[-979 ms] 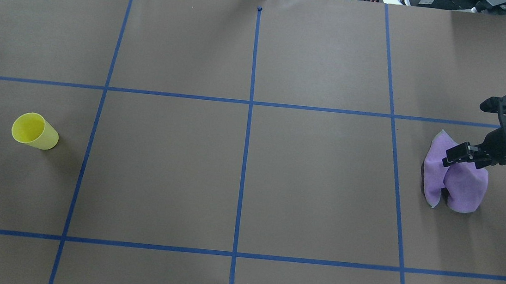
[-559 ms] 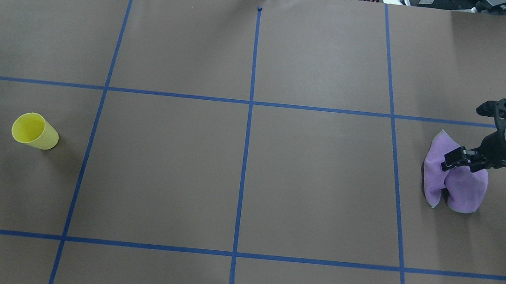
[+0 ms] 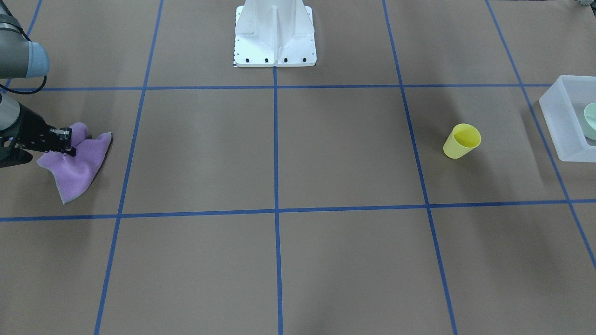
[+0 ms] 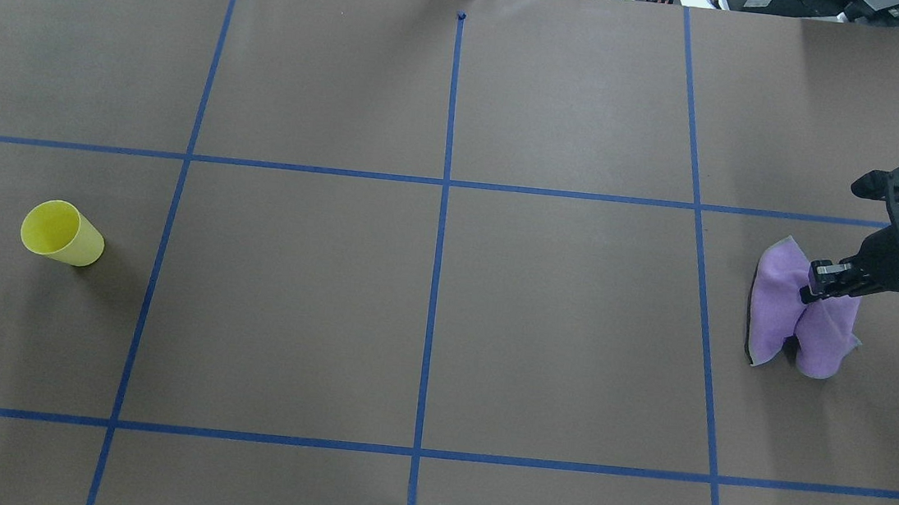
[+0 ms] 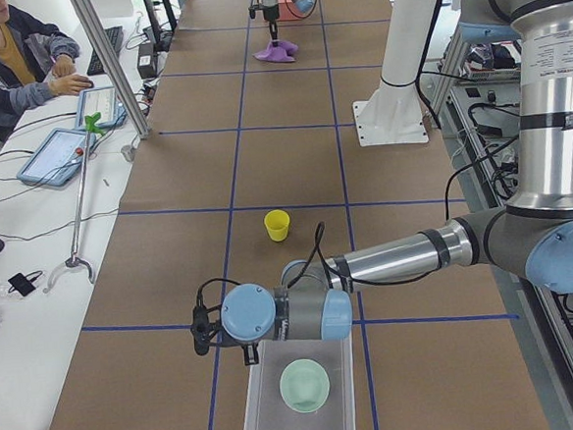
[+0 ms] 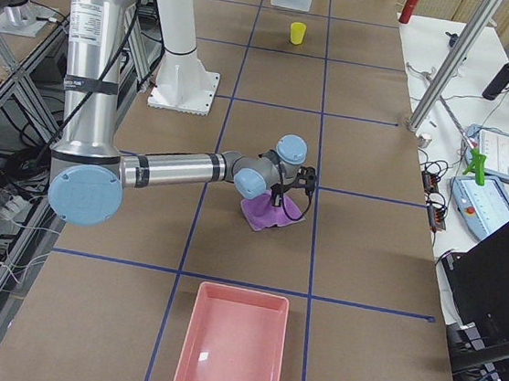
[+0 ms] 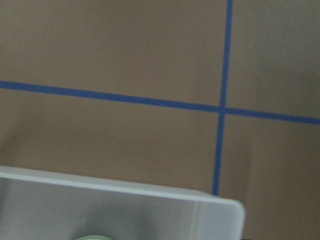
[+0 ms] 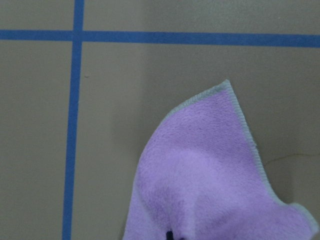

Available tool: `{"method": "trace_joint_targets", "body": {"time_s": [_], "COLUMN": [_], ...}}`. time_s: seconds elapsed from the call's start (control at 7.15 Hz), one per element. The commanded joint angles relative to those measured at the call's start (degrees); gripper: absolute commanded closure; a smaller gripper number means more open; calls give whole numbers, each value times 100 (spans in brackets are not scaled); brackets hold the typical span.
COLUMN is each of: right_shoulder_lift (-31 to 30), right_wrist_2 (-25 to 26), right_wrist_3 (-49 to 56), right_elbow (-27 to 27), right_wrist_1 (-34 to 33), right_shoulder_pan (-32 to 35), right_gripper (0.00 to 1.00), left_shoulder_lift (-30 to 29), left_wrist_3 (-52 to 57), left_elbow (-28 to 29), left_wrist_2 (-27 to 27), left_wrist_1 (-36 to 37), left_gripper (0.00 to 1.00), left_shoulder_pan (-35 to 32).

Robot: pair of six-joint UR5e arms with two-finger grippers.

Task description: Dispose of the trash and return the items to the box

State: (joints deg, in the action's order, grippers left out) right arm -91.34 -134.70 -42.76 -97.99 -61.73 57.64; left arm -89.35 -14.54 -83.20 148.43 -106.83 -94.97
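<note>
Overhead exterior: right gripper (image 4: pixel 813 285) pinches the purple cloth (image 4: pixel 774 313), tented up, near the table's (image 4: pixel 557 337) right edge. The left gripper (image 5: pixel 200 337) hangs by the box (image 5: pixel 263 399) at the left edge, open and empty; green bowl (image 5: pixel 304 385) sits inside

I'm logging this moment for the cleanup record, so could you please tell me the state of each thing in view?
Cloth: bunched, pinched at the top, lower edges on the table.
Right gripper: shut on the cloth.
Cup: upright, empty.
Bowl: upright, inside the box.
Box: open-topped, holding the bowl.
Tray: empty.
Left gripper: above the box's end; open.
</note>
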Motion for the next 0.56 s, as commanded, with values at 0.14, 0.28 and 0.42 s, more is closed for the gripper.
{"method": "trace_joint_targets", "body": {"time_s": [0.14, 0.28, 0.42], "right_shoulder_lift": [-305, -427, -428], "right_wrist_2": [-618, -618, -627], "right_wrist_3": [257, 825, 1544], "right_elbow": [-300, -282, -317], "right_wrist_1": [-32, -232, -669], "right_shoulder_pan": [1351, 1773, 2291], "right_gripper": [100, 100, 100], "left_shoulder_lift": [-56, -56, -56], "left_wrist_3": [-3545, -4025, -4544], "left_elbow": [-1757, -2031, -2138], "left_wrist_2": [-873, -1320, -1803], "left_wrist_1": [-40, -49, -92], "left_gripper": [13, 13, 13], "left_shoulder_pan": [1939, 2591, 3215]}}
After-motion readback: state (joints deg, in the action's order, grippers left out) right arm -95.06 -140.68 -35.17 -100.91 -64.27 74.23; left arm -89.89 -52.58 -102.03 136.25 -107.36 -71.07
